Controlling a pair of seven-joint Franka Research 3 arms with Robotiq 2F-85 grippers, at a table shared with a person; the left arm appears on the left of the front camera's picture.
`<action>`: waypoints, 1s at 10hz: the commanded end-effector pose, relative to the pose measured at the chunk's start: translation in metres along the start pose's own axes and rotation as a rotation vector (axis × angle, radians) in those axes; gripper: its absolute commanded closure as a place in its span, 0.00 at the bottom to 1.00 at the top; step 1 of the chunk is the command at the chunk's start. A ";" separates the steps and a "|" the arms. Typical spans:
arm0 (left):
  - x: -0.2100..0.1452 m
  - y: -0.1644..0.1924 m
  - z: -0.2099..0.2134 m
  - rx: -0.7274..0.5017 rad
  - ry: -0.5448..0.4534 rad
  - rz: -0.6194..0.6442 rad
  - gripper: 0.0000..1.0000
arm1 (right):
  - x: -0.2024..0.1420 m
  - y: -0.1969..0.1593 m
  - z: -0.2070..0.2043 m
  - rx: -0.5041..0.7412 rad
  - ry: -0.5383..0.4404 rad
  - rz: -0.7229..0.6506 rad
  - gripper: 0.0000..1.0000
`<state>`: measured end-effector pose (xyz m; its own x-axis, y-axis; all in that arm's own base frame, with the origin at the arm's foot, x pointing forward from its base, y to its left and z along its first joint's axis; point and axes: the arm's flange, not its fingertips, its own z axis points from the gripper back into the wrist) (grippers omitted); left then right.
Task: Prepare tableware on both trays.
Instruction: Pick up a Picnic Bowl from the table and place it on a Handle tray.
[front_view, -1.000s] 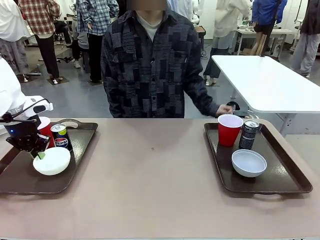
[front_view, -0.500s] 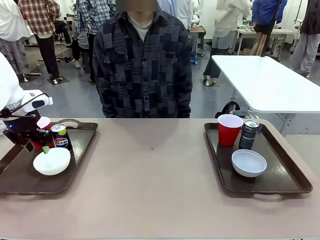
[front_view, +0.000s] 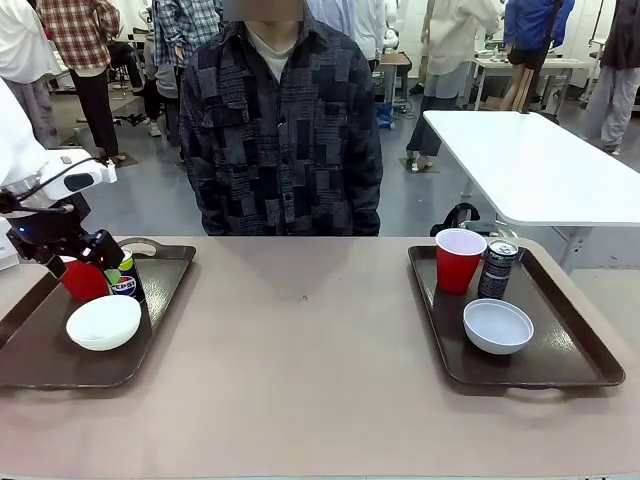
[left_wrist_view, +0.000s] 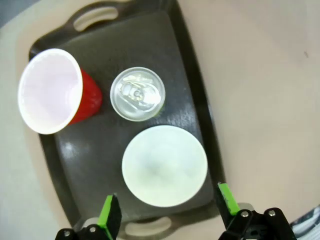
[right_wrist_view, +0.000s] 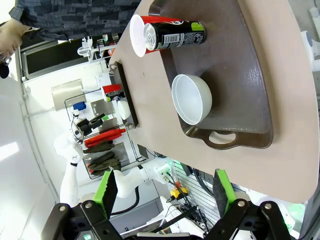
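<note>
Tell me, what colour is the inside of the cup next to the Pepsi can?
White inside, red outside. The cup shows it best in the left wrist view, beside the Pepsi can.

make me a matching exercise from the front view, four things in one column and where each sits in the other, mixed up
Things:
1. Pepsi can
2. left gripper
3. right tray's bowl
4. right tray's red cup

Places:
A. near end of the right tray, in front of the cup and the dark can
B. far left corner of the right tray
C. above the left tray, open
D. left tray, beside its red cup, behind its bowl

Pairs: 1-D, 2-C, 3-A, 4-B
</note>
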<state>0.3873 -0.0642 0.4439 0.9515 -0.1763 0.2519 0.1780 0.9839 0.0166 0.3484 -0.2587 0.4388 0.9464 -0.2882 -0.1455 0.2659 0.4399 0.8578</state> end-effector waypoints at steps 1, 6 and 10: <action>-0.013 0.000 0.015 -0.042 0.008 -0.023 0.00 | -0.002 -0.001 0.000 0.004 -0.002 0.000 0.00; -0.011 -0.003 0.024 -0.016 0.006 0.006 0.00 | -0.002 -0.001 0.000 0.004 -0.002 0.000 0.00; -0.011 -0.003 0.024 -0.016 0.006 0.006 0.00 | -0.002 -0.001 0.000 0.004 -0.002 0.000 0.00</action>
<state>0.3691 -0.0644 0.4657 0.9563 -0.1629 0.2430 0.1675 0.9859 0.0017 0.3484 -0.2587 0.4388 0.9464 -0.2882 -0.1456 0.2659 0.4399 0.8578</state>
